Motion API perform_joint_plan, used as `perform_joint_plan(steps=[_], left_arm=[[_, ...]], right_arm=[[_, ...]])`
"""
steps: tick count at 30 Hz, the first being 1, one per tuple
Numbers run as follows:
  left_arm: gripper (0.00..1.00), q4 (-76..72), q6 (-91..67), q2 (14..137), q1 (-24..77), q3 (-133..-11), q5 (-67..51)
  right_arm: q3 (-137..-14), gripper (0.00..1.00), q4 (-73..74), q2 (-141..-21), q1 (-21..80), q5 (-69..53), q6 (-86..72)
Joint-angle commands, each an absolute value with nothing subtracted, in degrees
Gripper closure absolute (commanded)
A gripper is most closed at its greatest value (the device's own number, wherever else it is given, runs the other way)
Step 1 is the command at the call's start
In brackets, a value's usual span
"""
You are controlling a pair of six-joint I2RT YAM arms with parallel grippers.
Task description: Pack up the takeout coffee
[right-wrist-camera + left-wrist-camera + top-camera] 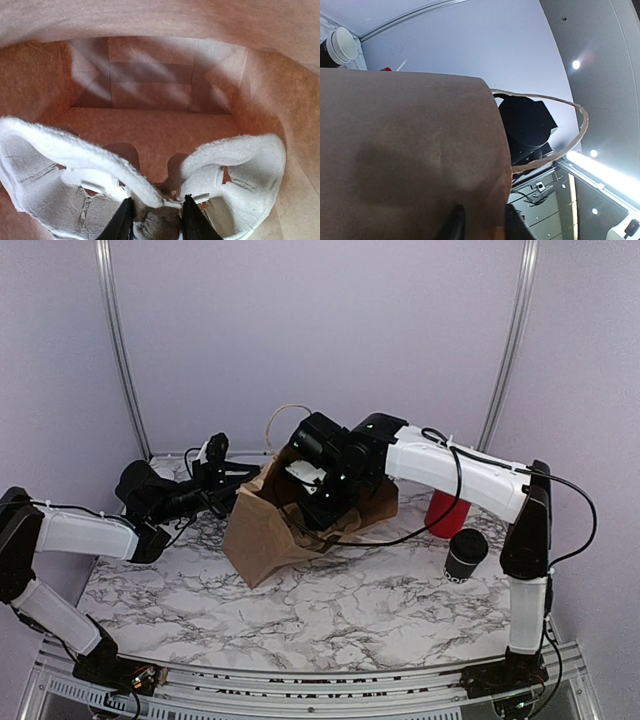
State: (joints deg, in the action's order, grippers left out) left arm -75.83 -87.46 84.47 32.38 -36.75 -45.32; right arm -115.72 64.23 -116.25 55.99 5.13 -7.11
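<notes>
The takeout coffee (466,555), a black cup with a black lid, stands on the marble table at the right, apart from both arms. A brown paper bag (262,530) stands open in the middle. My right gripper (322,502) reaches into the bag's mouth. In the right wrist view it (156,220) is shut on the middle ridge of a white pulp cup carrier (65,165), held inside the bag above its floor (150,130). My left gripper (226,496) is open around the bag's left wall (410,150), which runs between its fingers (455,224).
A red cup (445,512) stands just behind the coffee, under the right forearm. The bag's paper handle (570,130) loops up by the right wrist. A white-rimmed round thing (342,44) shows beyond the bag in the left wrist view. Walls close the back.
</notes>
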Motion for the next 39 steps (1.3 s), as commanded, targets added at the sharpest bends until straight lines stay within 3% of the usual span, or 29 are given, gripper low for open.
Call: perform_joint_plan(steps=[1, 3, 6, 10, 14, 23, 39], left_arm=[[0.57, -67.7, -82.9, 79.4, 29.2, -35.7, -45.6], [0.42, -60.9, -78.6, 76.4, 27.6, -35.7, -45.3], [0.30, -47.8, -70.1, 71.6, 24.6, -36.6, -43.8], [0.30, -22.3, -56.1, 68.5, 20.1, -39.9, -36.7], [0.36, -5.9, -45.2, 76.1, 18.8, -45.8, -29.3], [0.46, -5.3, -41.8, 91.1, 22.0, -50.9, -31.9], [0.50, -10.6, -44.2, 99.1, 34.2, -48.0, -33.1]], right_arm=[[-120.8, 0.70, 65.3, -118.3, 56.4, 4.4, -6.7], [-121.5, 0.69, 65.5, -118.5, 56.4, 4.3, -6.7], [-121.8, 0.69, 65.8, -118.9, 56.4, 4.2, -6.5], [-122.2, 0.69, 66.2, -119.0, 56.4, 4.1, -6.6], [-122.0, 0.70, 66.3, -118.6, 56.4, 4.1, -6.8], [-122.0, 0.70, 66.5, -118.3, 56.4, 3.8, -6.5], [-121.9, 0.69, 69.3, -116.8, 56.5, 3.5, -6.1]])
